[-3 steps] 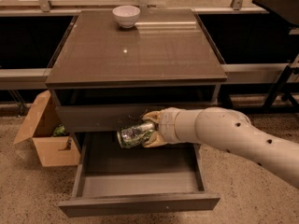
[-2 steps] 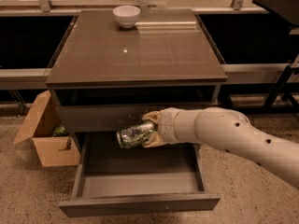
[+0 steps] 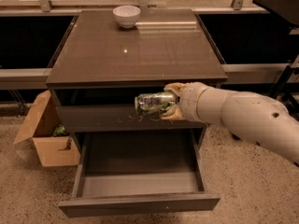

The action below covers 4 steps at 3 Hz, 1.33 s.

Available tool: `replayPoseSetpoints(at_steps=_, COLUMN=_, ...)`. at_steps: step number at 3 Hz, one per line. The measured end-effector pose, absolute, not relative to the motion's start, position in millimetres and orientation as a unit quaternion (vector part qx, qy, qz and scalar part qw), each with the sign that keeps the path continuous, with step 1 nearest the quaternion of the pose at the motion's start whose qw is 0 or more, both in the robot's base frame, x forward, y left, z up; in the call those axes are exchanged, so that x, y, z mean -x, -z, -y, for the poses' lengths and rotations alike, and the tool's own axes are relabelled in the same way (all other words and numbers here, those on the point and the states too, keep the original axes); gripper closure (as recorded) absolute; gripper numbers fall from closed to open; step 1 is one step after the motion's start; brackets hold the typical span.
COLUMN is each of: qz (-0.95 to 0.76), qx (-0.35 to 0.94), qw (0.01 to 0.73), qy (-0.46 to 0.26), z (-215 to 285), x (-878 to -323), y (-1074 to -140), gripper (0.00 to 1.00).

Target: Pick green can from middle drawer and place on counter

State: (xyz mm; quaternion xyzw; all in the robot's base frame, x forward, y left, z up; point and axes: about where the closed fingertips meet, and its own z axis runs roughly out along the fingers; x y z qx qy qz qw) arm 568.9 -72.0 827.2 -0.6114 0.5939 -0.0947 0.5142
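Observation:
The green can [image 3: 153, 104], mottled green and silver, lies on its side in my gripper [image 3: 169, 101], which is shut on its right end. I hold it in the air in front of the cabinet, just below the front edge of the counter [image 3: 135, 50] and level with the upper drawer front. The middle drawer [image 3: 140, 204] is pulled out below it, and its grey floor is bare. My white arm reaches in from the right.
A white bowl [image 3: 126, 16] stands at the back of the counter. The upper drawer front [image 3: 107, 119] with white scratches is partly open. An open cardboard box [image 3: 44, 136] with a dull green lump [image 3: 59, 130] sits on the floor to the left.
My gripper has lifted the can up and a little to the right, from above the open drawer to just under the counter's front edge.

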Motion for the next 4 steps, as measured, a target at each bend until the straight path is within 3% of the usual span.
replayPoseSetpoints(at_steps=1, qz=-0.587, qx=0.596, qw=0.531, qy=0.138, z=92.4, x=-575.1, y=-872.2, gripper=1.00)
replayPoseSetpoints(at_steps=4, qz=-0.592, qx=0.578, qw=0.548, qy=0.125, z=100.2, x=-604.8, y=-890.9, gripper=1.00)
